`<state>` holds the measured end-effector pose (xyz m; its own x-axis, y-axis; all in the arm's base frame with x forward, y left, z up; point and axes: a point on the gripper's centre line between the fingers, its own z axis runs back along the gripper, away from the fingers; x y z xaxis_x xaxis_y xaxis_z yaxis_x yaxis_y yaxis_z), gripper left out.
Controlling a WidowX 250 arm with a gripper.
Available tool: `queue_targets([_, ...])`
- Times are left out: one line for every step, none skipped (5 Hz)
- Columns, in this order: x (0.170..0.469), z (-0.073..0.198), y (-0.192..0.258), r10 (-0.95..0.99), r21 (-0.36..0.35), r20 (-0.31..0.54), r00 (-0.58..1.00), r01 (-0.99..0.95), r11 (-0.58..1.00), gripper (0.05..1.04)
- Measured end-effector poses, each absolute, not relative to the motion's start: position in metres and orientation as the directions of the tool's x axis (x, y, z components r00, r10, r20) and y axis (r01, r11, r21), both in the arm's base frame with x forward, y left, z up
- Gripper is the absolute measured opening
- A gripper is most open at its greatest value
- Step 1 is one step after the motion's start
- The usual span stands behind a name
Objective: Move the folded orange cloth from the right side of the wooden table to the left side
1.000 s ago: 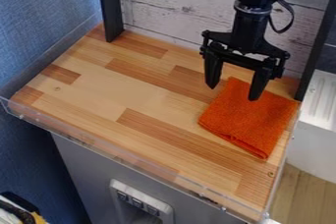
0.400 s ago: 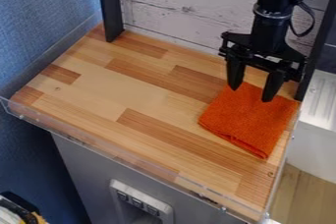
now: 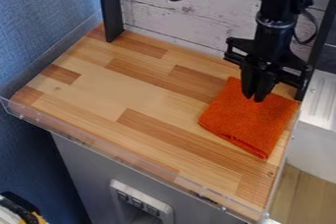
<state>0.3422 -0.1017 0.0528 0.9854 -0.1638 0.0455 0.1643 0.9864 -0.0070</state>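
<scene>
With its fingers set nearly together, the gripper (image 3: 254, 98) is held pointing down above the back right part of the board (image 3: 118, 85), its tips at the rear portion of the cloth (image 3: 249, 125). Only a narrow gap is seen between the fingers; whether any fabric is pinched there cannot be told. The orange cloth is laid, folded, on the right side of the board, with one corner directed toward the board's back edge and another toward its front. The board is bounded in front by a clear rim (image 3: 131, 160) and behind by a white wall (image 3: 183, 14); a dark post (image 3: 109, 7) is placed at its back left corner. As judged from its texture and soft folds, the cloth is to be treated as light, limp, not fragile and little prone to slipping. A raised fold or a corner is best gripped, low against the board, so that all layers are caught; by a shallow pinch, only the top layer may be lifted.
</scene>
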Motion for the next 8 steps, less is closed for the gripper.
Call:
queue_targets([0.344, 0.048, -0.102, -0.182, -0.007, 0.053, 0.982, 0.182, 0.983, 0.065])
queue_targets([0.341, 0.036, -0.103, -0.200, -0.004, 0.035, 0.979, 0.200, 0.980, 0.059])
queue_targets([0.337, 0.024, -0.103, -0.223, -0.004, 0.018, 0.975, 0.223, 0.975, 0.059])
queue_targets([0.335, 0.015, -0.102, -0.230, -0.004, -0.003, 0.973, 0.230, 0.973, 0.059])
queue_targets([0.336, 0.014, -0.100, -0.236, -0.003, -0.006, 0.972, 0.236, 0.972, 0.059])
queue_targets([0.332, 0.009, -0.078, -0.209, -0.005, -0.009, 0.978, 0.209, 0.978, 0.059])
queue_targets([0.325, 0.009, -0.040, -0.180, -0.007, -0.016, 0.984, 0.180, 0.984, 0.059])
queue_targets([0.320, 0.010, 0.003, -0.134, -0.009, -0.022, 0.991, 0.134, 0.991, 0.059])
